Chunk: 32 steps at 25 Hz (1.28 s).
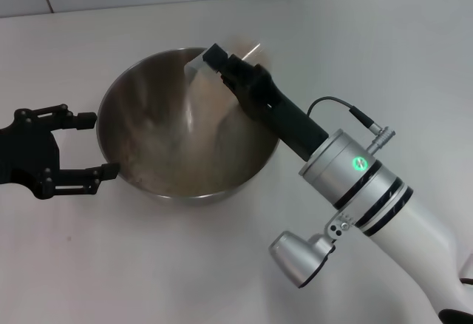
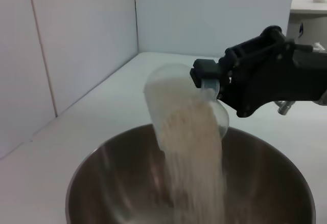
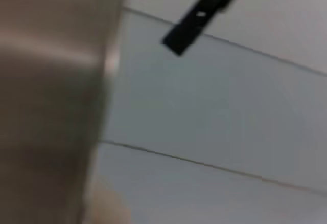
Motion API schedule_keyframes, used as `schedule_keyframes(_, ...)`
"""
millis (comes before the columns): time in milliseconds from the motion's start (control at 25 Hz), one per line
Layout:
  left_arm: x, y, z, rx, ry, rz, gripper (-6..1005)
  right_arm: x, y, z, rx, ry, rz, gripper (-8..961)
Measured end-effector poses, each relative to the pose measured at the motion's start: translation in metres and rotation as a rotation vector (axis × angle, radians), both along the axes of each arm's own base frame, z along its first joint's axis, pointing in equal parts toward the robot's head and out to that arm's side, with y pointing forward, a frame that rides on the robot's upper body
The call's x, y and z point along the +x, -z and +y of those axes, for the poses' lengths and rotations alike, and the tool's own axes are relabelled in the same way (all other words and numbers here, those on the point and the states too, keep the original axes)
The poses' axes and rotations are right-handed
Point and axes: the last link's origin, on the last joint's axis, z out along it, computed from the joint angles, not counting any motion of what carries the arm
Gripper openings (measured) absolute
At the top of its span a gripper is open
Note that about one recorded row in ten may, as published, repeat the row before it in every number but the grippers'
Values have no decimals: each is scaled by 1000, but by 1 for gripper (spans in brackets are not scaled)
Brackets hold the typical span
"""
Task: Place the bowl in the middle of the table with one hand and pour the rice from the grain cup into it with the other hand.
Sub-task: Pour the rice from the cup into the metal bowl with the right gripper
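**Pour under way: rice streaming from cup into steel bowl**

The step in hand is the pour itself. The right gripper (image 1: 216, 61), a black two-finger tool on a white-and-silver arm, has its jaws clamped on the small clear plastic cylindrical grain cup (image 2: 176, 93) and holds it tipped steeply over the far side of the large round stainless-steel mixing bowl (image 1: 148, 102). In the left wrist view a broad stream of off-white, beige rice (image 2: 196, 152) falls from the cup's mouth down into the bowl's shiny brushed interior.

The bowl sits on the plain white, smooth bench (image 1: 369, 35), roughly central in the head view, so the placing step looks done. The left gripper (image 1: 92, 145), also black and two-fingered, rests just beside the bowl's left rim with its jaws apart; one fingertip seems to touch or nearly touch the wall, though it grips nothing.

Contents: the cup is still packed with grain along its lower side. Rice is landing on the bowl's floor, but the stream and blur make it hard to tell how much lies there.

The next move, as I judge it, calls for keeping the cup's mouth inside the rim and tipping further until it empties, then righting it and drawing it away. Because the cup hangs near the far rim, drifting outward could scatter grain onto the bench.
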Motion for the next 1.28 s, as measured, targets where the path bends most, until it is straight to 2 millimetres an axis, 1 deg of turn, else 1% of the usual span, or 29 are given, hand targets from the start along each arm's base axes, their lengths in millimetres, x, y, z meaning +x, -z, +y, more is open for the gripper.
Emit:
schedule_keyframes(240, 1, 0, 1, -3, 4, 2, 847, -9, 6, -4, 162, -96, -225, 15)
schedule_keyframes(480, 2, 1, 1, -8, 5, 2, 847, -7, 15, -6, 274, -197, -471, 15)
schedule_keyframes(680, 2, 2, 0, -18, 7, 5, 847, -4, 21, -10, 284, -300, -564, 15)
schedule_keyframes(800, 3, 2, 0, -25, 8, 5, 847, -2, 21, -9, 273, -299, -568, 16)
schedule_keyframes(880, 4, 2, 1, -26, 9, 4, 847, -6, 19, -8, 236, -225, -478, 16)
schedule_keyframes(960, 4, 2, 1, -26, 10, 4, 847, -18, 13, -9, 165, -101, -260, 15)
schedule_keyframes(1040, 5, 2, 1, -26, 12, 5, 847, -32, 3, -13, 63, 17, 46, 15)
schedule_keyframes(1080, 6, 2, 2, -26, 14, 5, 847, -36, -2, -14, 11, 60, 186, 15)
schedule_keyframes(1120, 6, 2, 2, -26, 15, 5, 847, -39, -9, -16, -62, 116, 370, 15)
schedule_keyframes(1200, 6, 2, 2, -26, 16, 5, 847, -41, -19, -18, -173, 188, 647, 15)
schedule_keyframes(1280, 7, 2, 3, -25, 17, 5, 847, -35, -32, -17, -286, 240, 945, 15)
